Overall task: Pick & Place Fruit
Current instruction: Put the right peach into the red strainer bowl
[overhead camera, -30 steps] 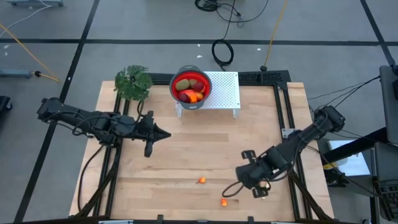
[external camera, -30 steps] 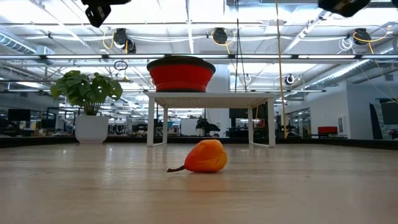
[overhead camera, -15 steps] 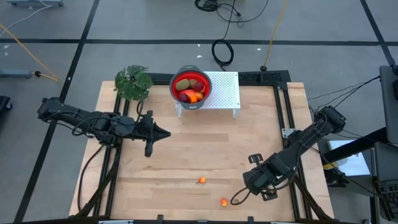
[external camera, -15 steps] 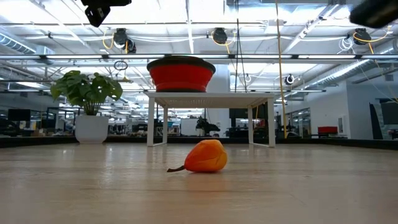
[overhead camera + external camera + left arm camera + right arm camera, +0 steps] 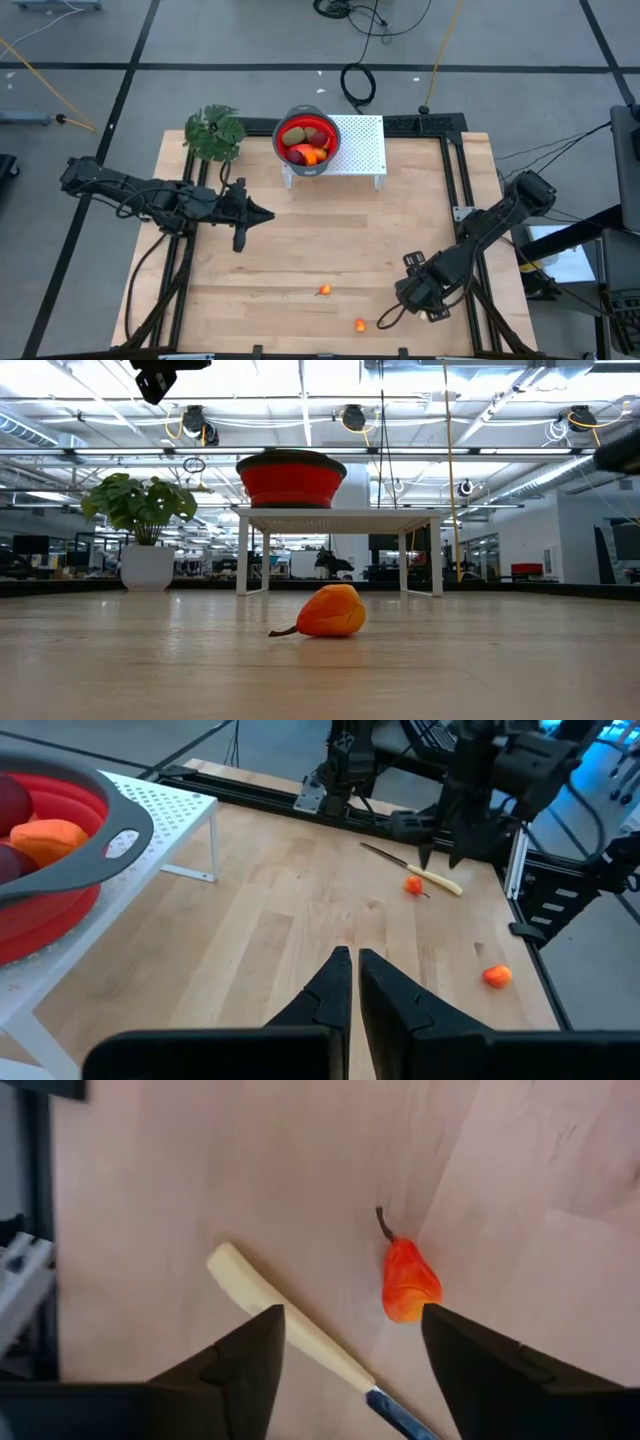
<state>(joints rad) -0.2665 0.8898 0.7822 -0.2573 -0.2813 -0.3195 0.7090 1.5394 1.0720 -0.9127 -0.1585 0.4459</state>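
Right hand (image 5: 345, 1355), fingers apart, hovers over the small orange-red stemmed toy fruit (image 5: 408, 1283): light, hard, slippery; pinch its widest middle.

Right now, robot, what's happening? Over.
Right gripper open above orange fruit. Left gripper shut, waiting mid-table. Knife beside the fruit.

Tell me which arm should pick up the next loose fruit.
Right. Its open tool hangs just above the small orange fruit lying beside the pale-handled knife. The left tool is shut, mid-table, far from all three loose fruits.
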